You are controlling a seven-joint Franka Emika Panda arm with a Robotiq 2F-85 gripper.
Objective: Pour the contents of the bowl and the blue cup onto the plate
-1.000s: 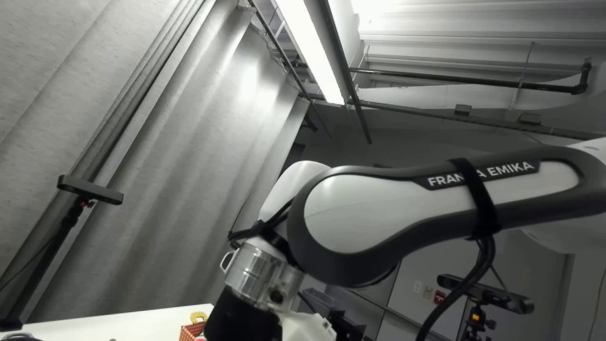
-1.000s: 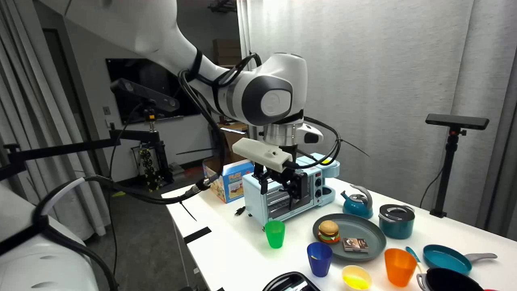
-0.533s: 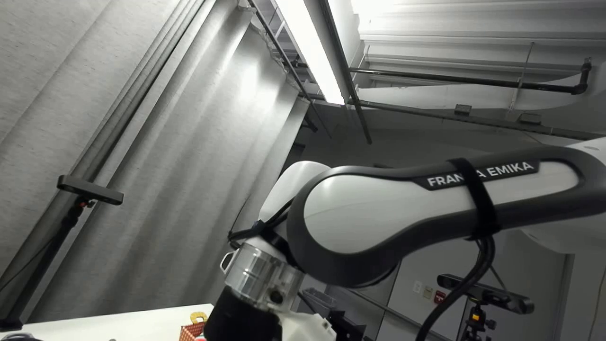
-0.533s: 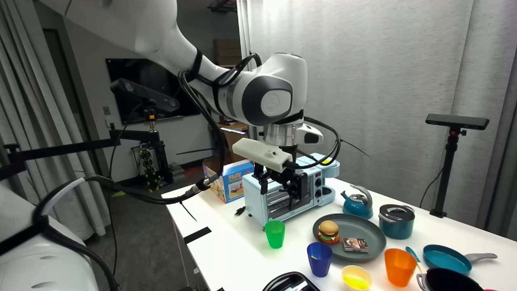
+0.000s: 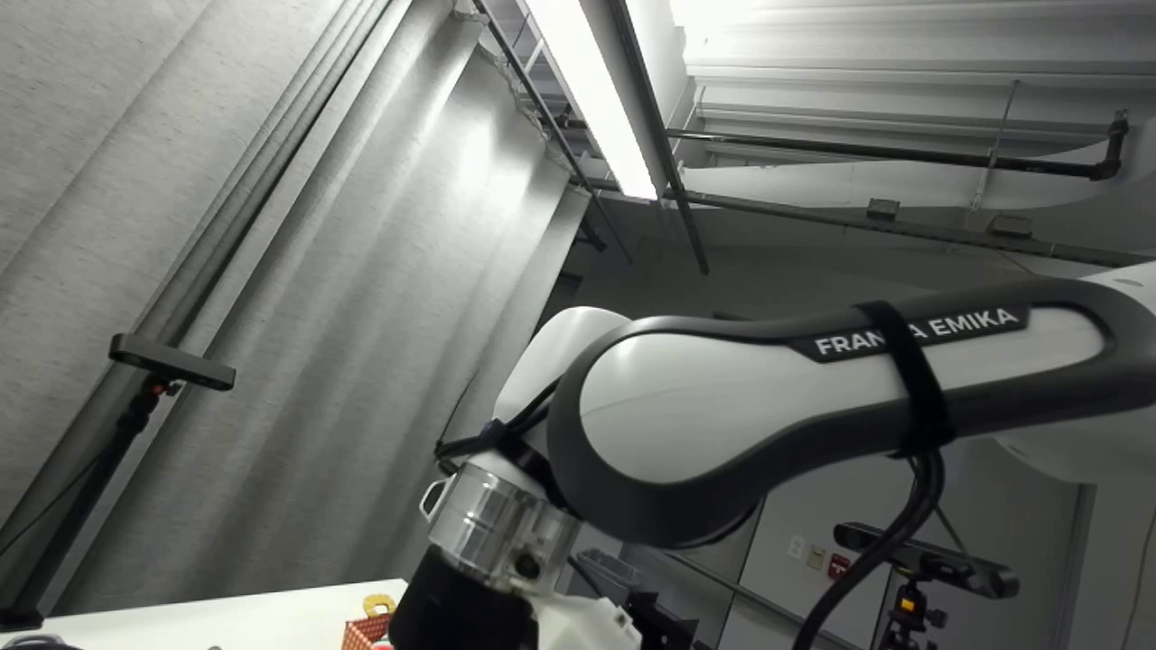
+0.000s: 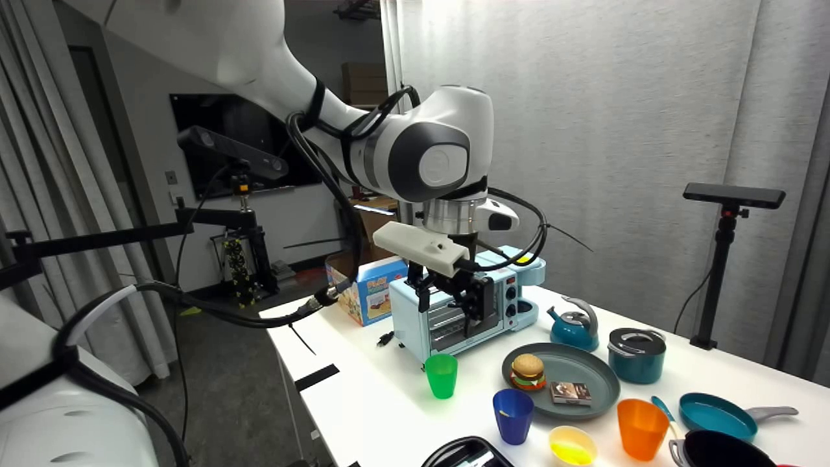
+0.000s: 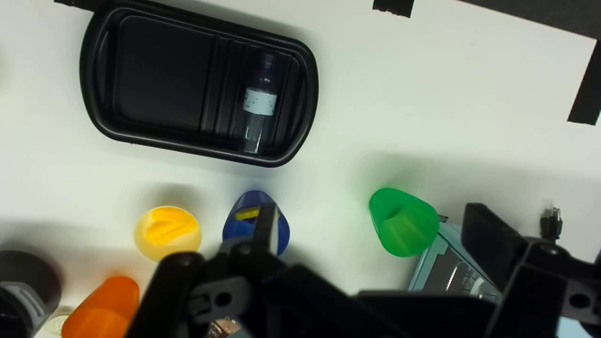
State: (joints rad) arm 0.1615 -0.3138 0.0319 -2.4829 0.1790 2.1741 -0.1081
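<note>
Blue cup (image 6: pixel 513 421): upright on the surface (image 6: pixel 376 415), lower right of ctr in an exterior view; in the wrist view at lower ctr, partly hidden behind one finger (image 7: pixel 264 219), w/ sth. yellow (image 7: pixel 247 214) inside.
Bowl (image 7: pixel 176 249): pale yellow, w/ yellow pcs. (image 7: pixel 166 227) in it; lower left in the wrist view, just beside the blue cup.
Plate (image 6: pixel 577 362): grey, lower right in an exterior view; it carries a burger (image 6: pixel 528 370) and a small box (image 6: pixel 570 393).
Pincer (image 7: pixel 375 220): its fingers are wide apart; in an exterior view it hangs above the surface, near ctr of frame, before the lt.-blue oven (image 6: pixel 410 327).
Green cup (image 7: pixel 408 227): upright, near the oven; right of ctr in the wrist view.
Black tray (image 7: pixel 162 77): upper left in the wrist view, a bottle (image 7: pixel 259 102) lies in it.
</note>
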